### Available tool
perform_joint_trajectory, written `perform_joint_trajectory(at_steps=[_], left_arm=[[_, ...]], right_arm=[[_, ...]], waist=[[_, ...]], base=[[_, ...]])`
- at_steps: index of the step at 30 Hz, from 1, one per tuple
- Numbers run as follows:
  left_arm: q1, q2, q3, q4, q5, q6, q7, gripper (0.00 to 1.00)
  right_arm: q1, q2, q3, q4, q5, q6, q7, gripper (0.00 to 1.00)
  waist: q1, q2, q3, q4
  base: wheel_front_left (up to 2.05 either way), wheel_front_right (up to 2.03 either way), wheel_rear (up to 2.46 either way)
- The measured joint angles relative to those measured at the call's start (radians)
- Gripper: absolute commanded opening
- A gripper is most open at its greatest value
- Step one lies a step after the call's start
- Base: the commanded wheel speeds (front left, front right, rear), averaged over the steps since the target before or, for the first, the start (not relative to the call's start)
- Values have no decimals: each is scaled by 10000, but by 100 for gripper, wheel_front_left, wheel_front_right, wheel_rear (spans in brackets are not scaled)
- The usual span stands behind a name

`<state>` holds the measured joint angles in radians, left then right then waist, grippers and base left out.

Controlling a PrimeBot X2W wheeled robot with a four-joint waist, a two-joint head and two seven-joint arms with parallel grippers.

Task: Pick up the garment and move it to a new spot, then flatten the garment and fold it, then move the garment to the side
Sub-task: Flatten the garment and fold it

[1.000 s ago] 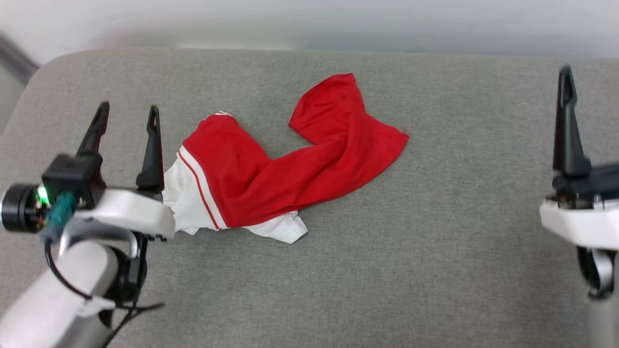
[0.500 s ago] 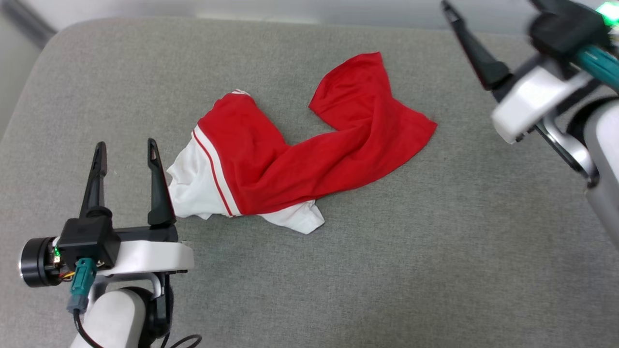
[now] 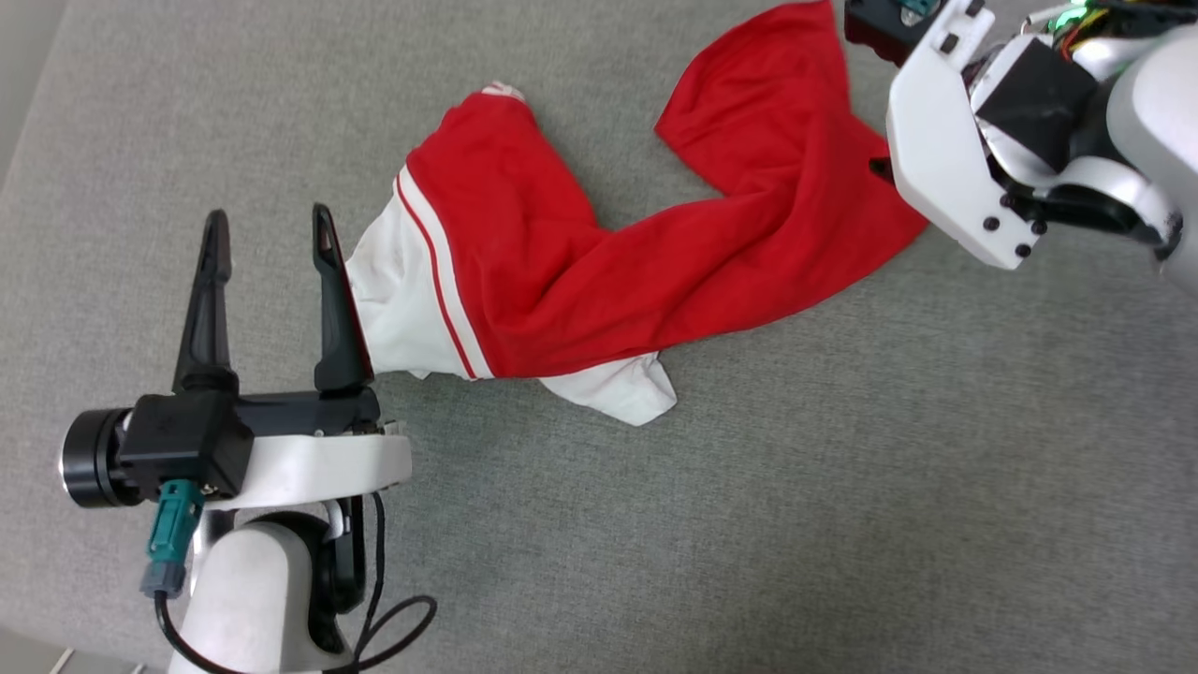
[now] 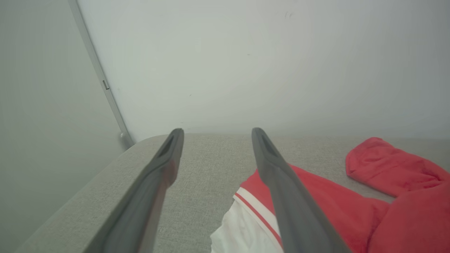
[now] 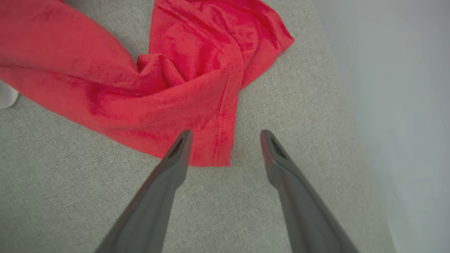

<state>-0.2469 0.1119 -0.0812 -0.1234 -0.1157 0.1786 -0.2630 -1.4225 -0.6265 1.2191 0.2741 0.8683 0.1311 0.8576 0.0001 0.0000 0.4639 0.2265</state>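
One shirt [image 3: 599, 281], two tools. It's sprawled on the grey surface [image 3: 749, 515], with its long axis running from middle left to upper right in the head view. The left tool [image 3: 270, 217] is wide open and empty, held level well above the surface. The right tool [image 5: 226, 133] is spread just as wide with nothing in it, hanging over the red hem corner. Looks like each arm has its own end.
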Motion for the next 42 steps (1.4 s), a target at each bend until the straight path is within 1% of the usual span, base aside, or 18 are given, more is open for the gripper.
perform_joint_trajectory(at_steps=[2, 6, 8, 10, 13, 18, 19, 20, 22, 26, 30, 35, 39, 42], left_arm=[[-99, -128, 130, -102, 79, -119, 0, 100], [-333, -353, 244, -299, 184, -313, 0, 100], [-401, -430, 268, -378, 240, -382, 0, 100], [-495, -502, 272, -393, 238, -447, 0, 100], [-644, -560, 290, -368, 238, -541, 0, 100], [-724, -593, 307, -316, 238, -602, 0, 100], [-738, -596, 326, -293, 238, -604, 0, 100], [-747, -598, 345, -265, 240, -606, 0, 100], [-746, -604, 416, -190, 255, -616, 0, 100], [-546, -610, 585, -123, 339, -633, 0, 100], [-123, -616, 767, -50, 430, -660, 0, 100], [443, -617, 1009, -38, 514, -732, 0, 100], [860, -616, 1187, -10, 543, -746, 0, 100], [1096, -617, 1244, 12, 543, -775, 0, 100]], right_arm=[[-284, 71, 236, 136, 157, 0, 159, 100], [-393, 270, 545, 318, 35, 0, 261, 100], [-318, 351, 583, 326, -176, 0, 290, 100], [1, 418, 546, 224, -504, -8, 596, 100], [282, 347, 343, -113, -1051, -40, 1047, 100], [510, 174, 211, -330, -1361, -79, 989, 100], [553, 173, 213, -351, -1473, -79, 911, 9], [606, 169, 234, -351, -1570, -79, 731, 0], [699, 198, 343, -196, -1484, -50, 259, 0], [662, 393, 573, 117, -1191, -13, -1120, 0], [356, 192, 617, -100, -1037, 0, -2416, 0], [226, -631, 616, -884, -848, 0, -3509, 0], [195, -1313, 608, -1601, -556, 0, -4107, 0], [173, -1929, 384, -1889, -422, 0, -4435, 0]], waist=[[0, 0, 260, 104], [0, 0, 758, 299], [1, 0, 974, 387], [0, 0, 1159, 464], [-1, 0, 1382, 559], [-1, 0, 1506, 656], [-1, 0, 1485, 655], [-1, 0, 1448, 647], [-1, 0, 1333, 616], [0, 0, 930, 483], [0, 0, 327, 290], [0, 0, -435, -75], [-1, 0, -953, -449], [-1, 0, -1317, -715]], base=[[0, 0, 0], [0, 0, 0], [0, 0, 0], [0, 0, 0], [0, 0, 0], [0, 0, 0], [0, 0, 0], [0, 0, 0], [0, 0, 0], [0, 0, 0], [0, 0, 0], [0, 0, 0], [0, 0, 0], [0, 0, 0]])
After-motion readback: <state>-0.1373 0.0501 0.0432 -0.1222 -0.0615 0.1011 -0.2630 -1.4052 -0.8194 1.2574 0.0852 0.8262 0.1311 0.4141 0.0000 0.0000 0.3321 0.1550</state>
